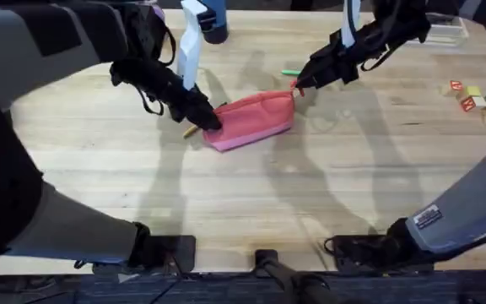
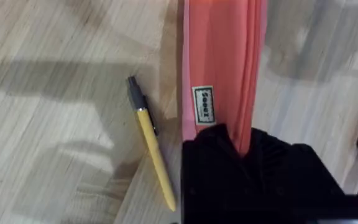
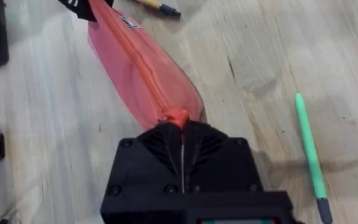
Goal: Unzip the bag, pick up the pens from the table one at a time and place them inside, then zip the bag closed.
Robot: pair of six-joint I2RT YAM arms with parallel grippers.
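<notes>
The left claw (image 1: 212, 119) is pinched shut on the left end of the bag (image 1: 253, 119). The right claw (image 1: 298, 84) is pinched shut on the zipper pull (image 3: 176, 116) at the bag's right end. The pink bag lies in the middle of the desk (image 1: 310, 194), stretched between the two claws. Its zipper looks closed all along the top. The yellow pen (image 2: 150, 142) lies on the desk just beside the bag's left end. The green pen (image 3: 310, 154) lies near the right end, on the far side. I think this is the very start: unzipping, both pens and zipping are all left.
</notes>
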